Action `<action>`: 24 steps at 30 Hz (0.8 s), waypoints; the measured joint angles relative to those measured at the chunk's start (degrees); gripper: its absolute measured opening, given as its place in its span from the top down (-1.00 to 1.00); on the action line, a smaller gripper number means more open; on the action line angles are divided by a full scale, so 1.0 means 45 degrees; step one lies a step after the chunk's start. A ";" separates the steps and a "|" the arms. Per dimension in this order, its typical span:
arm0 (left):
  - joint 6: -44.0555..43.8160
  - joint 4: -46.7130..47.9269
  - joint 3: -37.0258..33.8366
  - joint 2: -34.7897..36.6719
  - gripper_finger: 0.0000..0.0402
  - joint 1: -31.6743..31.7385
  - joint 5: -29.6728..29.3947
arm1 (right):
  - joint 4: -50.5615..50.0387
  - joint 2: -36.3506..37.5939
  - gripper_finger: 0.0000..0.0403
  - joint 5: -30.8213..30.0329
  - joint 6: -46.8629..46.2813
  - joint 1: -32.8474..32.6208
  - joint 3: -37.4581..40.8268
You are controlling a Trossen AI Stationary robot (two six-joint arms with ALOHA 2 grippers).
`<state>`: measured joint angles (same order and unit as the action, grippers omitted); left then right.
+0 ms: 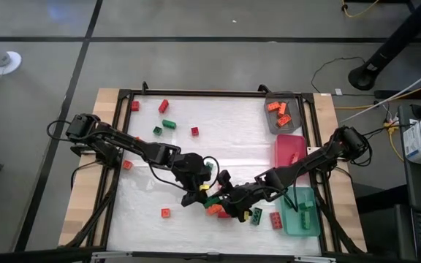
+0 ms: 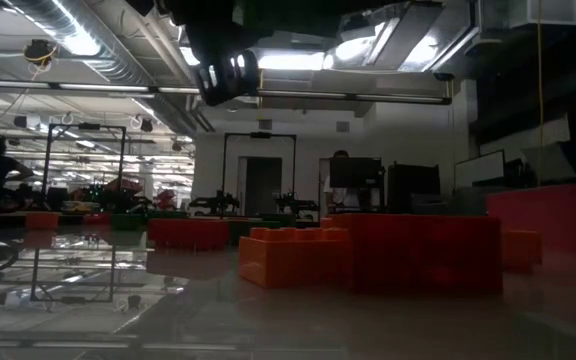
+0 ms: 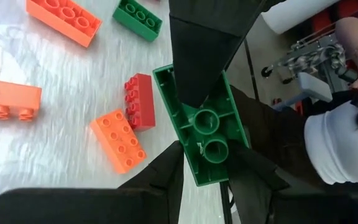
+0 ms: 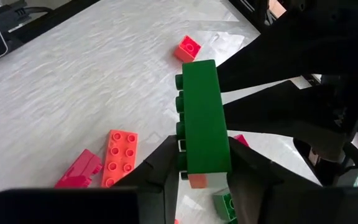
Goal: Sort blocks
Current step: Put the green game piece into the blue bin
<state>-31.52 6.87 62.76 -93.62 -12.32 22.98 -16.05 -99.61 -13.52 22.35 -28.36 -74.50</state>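
Both grippers meet at the table's near middle, each shut on one end of the same dark green brick (image 3: 201, 118), also in the right wrist view (image 4: 202, 118). My left gripper (image 1: 200, 190) comes from the left and my right gripper (image 1: 226, 197) from the right. Under them lie loose blocks: an orange one (image 3: 119, 140), a red one (image 3: 139, 101) and another orange one (image 4: 120, 155). Further red, green and orange blocks (image 1: 169, 124) are scattered on the white mat's far left part. My left gripper pinches the green brick's two long sides at one end (image 3: 209, 163) between its two fingers. The brick's hollow underside faces this wrist camera, and the brick is lifted clear of the mat. My right gripper pinches the brick's other end (image 4: 204, 158) between its two fingers, one on the studded top and one on the underside. The fingers lie across the brick, which sticks out past them toward my left gripper.
A grey tray (image 1: 292, 98) with orange blocks, a pink tray (image 1: 289, 150) and a teal tray (image 1: 298, 223) with green blocks line the right edge. Blocks lie near the front (image 1: 276, 219). A person's sleeve (image 3: 334, 149) shows beyond the table.
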 joint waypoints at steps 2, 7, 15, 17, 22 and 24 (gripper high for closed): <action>0.0028 -0.0034 0.0000 -0.0053 0.45 0.0000 -0.0010 | -0.0053 -0.0001 0.46 0.0013 -0.0002 -0.0002 0.0002; 0.0163 -0.0003 0.0005 -0.0174 0.17 0.0059 -0.0428 | -0.0250 -0.0019 0.46 0.0542 -0.0005 -0.0062 0.0034; 0.0064 0.0479 0.0005 -0.0010 -0.03 0.0627 0.0659 | -0.0941 -0.0021 0.46 0.1244 -0.1101 -0.0033 0.0034; 0.0067 0.1083 0.0005 0.0000 -0.03 0.0834 0.1058 | -0.1814 -0.0021 0.46 0.1272 -0.1877 -0.0053 0.0034; 0.0708 0.3729 0.0005 0.0000 -0.03 0.1284 0.1103 | -0.4834 -0.0021 0.46 0.2044 -0.4874 -0.0050 -0.0106; 0.1301 0.4600 0.0005 -0.0005 -0.03 0.1413 0.0792 | -0.6227 -0.0021 0.46 0.2667 -0.6180 -0.0046 -0.0386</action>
<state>-25.66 27.57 62.78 -93.65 -5.96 26.55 -44.08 -99.70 -1.52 -5.46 -28.57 -76.23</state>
